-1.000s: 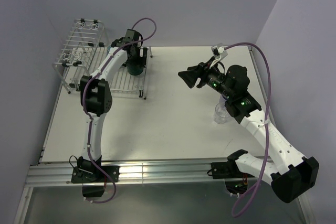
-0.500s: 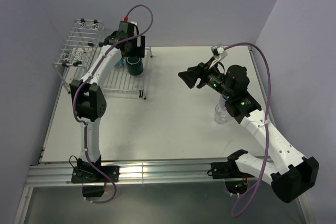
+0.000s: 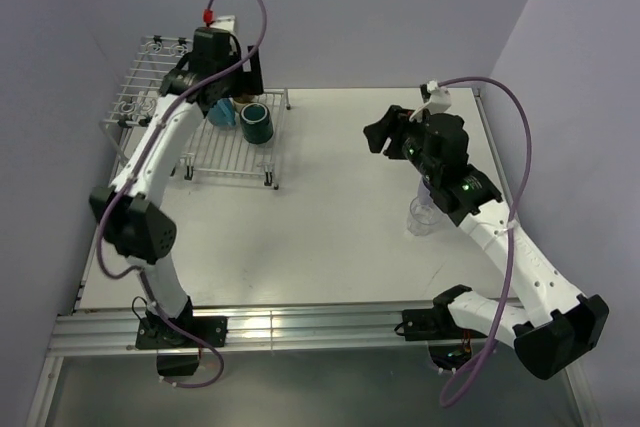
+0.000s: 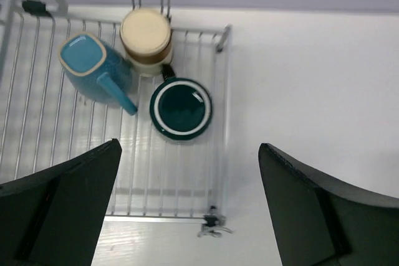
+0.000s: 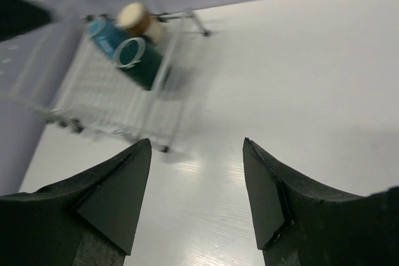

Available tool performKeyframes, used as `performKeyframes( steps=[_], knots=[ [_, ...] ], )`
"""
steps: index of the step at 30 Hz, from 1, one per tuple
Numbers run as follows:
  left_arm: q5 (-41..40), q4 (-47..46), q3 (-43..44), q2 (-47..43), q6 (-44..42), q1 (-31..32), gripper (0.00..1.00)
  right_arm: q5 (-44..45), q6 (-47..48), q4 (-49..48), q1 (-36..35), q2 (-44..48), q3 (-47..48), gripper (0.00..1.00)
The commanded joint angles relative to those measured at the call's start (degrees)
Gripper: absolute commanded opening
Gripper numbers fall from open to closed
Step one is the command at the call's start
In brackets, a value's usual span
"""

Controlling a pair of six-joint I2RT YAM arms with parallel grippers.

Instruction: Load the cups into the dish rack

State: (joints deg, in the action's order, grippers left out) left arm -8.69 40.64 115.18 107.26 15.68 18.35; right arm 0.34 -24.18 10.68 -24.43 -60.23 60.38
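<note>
White tabletop (image 3: 330, 237) against lilac walls carries the dish rack (image 3: 235, 159) at its far left corner. The left gripper (image 4: 189, 147) hangs above the rack's flat slatted part with its jaws spread wide and nothing between them. Directly below it, three cups stand close together on the grid. The dark teal mug (image 4: 181, 109) sits nearest, just under the gap between the fingers. The light-blue mug (image 4: 93, 66) is beyond it towards the left finger, its handle pointing at the teal one, and the tan-brown cup (image 4: 145, 40) is farthest ahead, at the rack's back edge. The right gripper (image 5: 196, 144) is raised over the table, also open and empty, facing that rack well ahead of it. The clear tumbler (image 3: 422, 217) stands on the table behind and below this hand, beside its forearm.
</note>
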Motion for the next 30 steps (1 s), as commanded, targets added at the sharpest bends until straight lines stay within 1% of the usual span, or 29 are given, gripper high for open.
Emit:
performKeyframes(
  steps=[1,2,4,9,13,14,15,17,22,27,30],
  knots=[
    [2.71,-8.27,-7.47,-13.02,5.05,1.77,0.99,17.22,-2.71,12.68,0.52,-1.91,5.09,0.68],
    [2.97,-9.52,-9.51,-16.70,6.02,2.21,0.99,19.68,-3.14,15.57,0.69,-2.61,5.62,0.68],
    [3.85,-11.98,-13.98,-20.93,6.81,3.79,0.99,20.14,-3.32,17.09,1.57,-2.88,5.28,0.69],
    [4.82,-12.69,-18.67,-25.43,7.17,7.22,0.99,21.19,-4.03,22.62,5.52,-5.95,5.01,0.70],
    [6.13,-13.84,-23.14,-29.21,6.99,8.72,0.99,19.09,-4.12,25.36,10.79,-8.68,5.45,0.66],
    [5.97,-13.75,-23.59,-29.48,6.73,8.72,0.99,18.30,-4.20,25.27,11.24,-9.29,5.19,0.66],
    [5.62,-13.23,-23.94,-29.91,6.47,8.63,0.99,17.95,-4.46,25.44,11.50,-9.64,5.27,0.62],
    [4.65,-12.78,-25.00,-30.88,6.29,8.81,0.99,18.73,-5.16,26.41,11.51,-10.87,5.19,0.60],
    [4.91,-14.45,-27.46,-33.17,6.38,9.25,0.99,21.63,-6.23,27.29,11.77,-12.98,4.22,0.60],
    [4.91,-14.19,-27.72,-32.73,6.20,9.42,0.99,22.25,-6.40,26.59,13.26,-15.36,3.08,0.60],
    [4.30,-14.45,-28.34,-32.91,6.11,9.51,0.99,20.94,-5.87,25.98,14.58,-17.38,2.73,0.59]
  ],
)
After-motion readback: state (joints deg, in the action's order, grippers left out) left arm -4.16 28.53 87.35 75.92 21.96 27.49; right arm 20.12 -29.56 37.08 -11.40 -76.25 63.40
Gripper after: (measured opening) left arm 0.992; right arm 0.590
